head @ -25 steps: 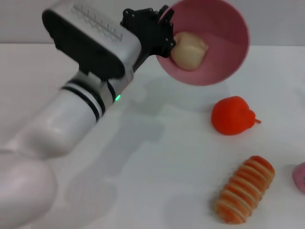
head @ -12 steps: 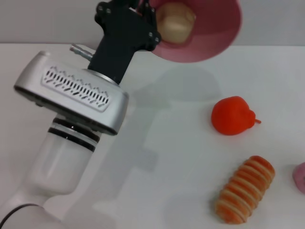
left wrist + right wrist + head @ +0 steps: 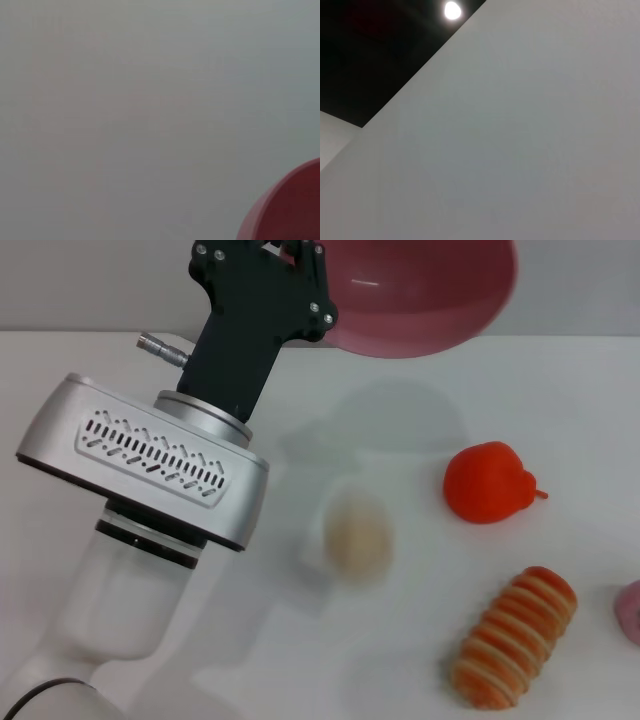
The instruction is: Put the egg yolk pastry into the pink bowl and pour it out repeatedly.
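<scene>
**Desk:** What do the jaws look like from your end?

**Me:** I see the left gripper (image 3: 305,255) up at the top edge of the head view, its black jaws closed on the left rim of the pink bowl (image 3: 420,300). The bowl is lifted well clear of the desk and tipped. A sliver of its rim shows in one corner of the left wrist view (image 3: 287,207); the rest there is plain grey. The right gripper is out of every view; its wrist camera shows me only a pale wall, a dark ceiling and one round lamp (image 3: 452,10).

**Desk:** And the surface?

**Me:** I have a plain white desk (image 3: 120,370) with a grey wall behind it. Soft shadows of the arm and the bowl lie on it.

**Desk:** What has changed since half a second ago?

**Me:** Then the egg yolk pastry (image 3: 357,533) sat inside the bowl, up by the jaws. Now I see no pastry in the bowl, and the pastry is down by the desk, below the bowl and nearer to me, smeared with motion. I cannot tell whether it touches the desk.

**Desk:** Which way does it lie?

**Me:** I see a pale oval, long axis running roughly away from me. It is well apart from the red-orange fruit (image 3: 490,483) to its right and from the striped roll (image 3: 513,637) near right. Both rest where they were.
</scene>
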`<state>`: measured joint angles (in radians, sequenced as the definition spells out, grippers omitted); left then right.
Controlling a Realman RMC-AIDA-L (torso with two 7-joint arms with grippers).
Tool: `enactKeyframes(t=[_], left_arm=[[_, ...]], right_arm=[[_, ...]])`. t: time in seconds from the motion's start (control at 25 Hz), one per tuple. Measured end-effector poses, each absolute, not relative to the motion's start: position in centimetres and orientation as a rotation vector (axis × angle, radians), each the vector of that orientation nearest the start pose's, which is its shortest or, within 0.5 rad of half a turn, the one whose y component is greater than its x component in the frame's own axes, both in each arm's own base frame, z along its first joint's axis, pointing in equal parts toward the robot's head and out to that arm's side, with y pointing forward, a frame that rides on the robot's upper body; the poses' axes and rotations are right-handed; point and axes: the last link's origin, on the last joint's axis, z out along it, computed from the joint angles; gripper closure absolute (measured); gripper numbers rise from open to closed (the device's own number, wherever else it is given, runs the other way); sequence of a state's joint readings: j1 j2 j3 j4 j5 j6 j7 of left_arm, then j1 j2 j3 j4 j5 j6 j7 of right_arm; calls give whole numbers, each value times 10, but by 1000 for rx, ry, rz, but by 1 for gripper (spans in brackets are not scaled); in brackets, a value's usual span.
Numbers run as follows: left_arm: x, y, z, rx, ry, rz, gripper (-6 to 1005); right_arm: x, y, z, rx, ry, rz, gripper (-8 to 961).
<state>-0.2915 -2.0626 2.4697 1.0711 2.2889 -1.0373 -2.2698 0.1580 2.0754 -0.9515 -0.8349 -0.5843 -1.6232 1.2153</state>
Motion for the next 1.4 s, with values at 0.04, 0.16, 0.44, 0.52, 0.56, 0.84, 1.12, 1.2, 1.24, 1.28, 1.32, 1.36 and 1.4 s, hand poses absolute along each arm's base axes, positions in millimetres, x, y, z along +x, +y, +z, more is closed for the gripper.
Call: enactKeyframes(t=[0.04, 0.16, 0.44, 0.52, 0.56, 0.84, 1.12, 1.2, 1.24, 1.28, 1.32, 1.36, 1.4], left_arm=[[-122, 300, -58, -1639, 166, -766, 957], [-122, 301, -60, -1647, 173, -760, 957], [-123, 316, -64, -1736, 115, -706, 957], [-122, 328, -65, -1794, 57, -676, 957], [-122, 336, -64, -1828, 12, -664, 957], [-138, 408, -53, -2153, -465, -421, 957], [-148, 433, -47, -2291, -686, -229, 957], [-151, 437, -43, -2308, -740, -199, 957], [-151, 437, -43, -2308, -740, -199, 957], [-156, 439, -32, -2329, -832, -175, 957], [-156, 439, -32, -2329, -832, -175, 957], [-156, 439, -32, -2329, -832, -175, 957], [-156, 439, -32, -2329, -832, -175, 957]], right_arm=[[258, 278, 154, -1590, 227, 1646, 498], [258, 277, 154, -1592, 225, 1651, 498], [253, 279, 152, -1613, 220, 1677, 497], [251, 279, 151, -1633, 220, 1691, 497], [249, 279, 151, -1648, 225, 1704, 497], [218, 283, 145, -1955, 230, 1682, 498], [148, 279, 129, -2664, 179, 1249, 498], [130, 273, 123, -2829, 141, 1064, 498], [121, 269, 118, -2927, 120, 937, 498], [113, 265, 113, -3003, 99, 825, 498], [107, 263, 105, -3079, 100, 695, 498], [103, 262, 99, -3133, 113, 572, 498], [100, 262, 92, -3167, 125, 467, 498]])
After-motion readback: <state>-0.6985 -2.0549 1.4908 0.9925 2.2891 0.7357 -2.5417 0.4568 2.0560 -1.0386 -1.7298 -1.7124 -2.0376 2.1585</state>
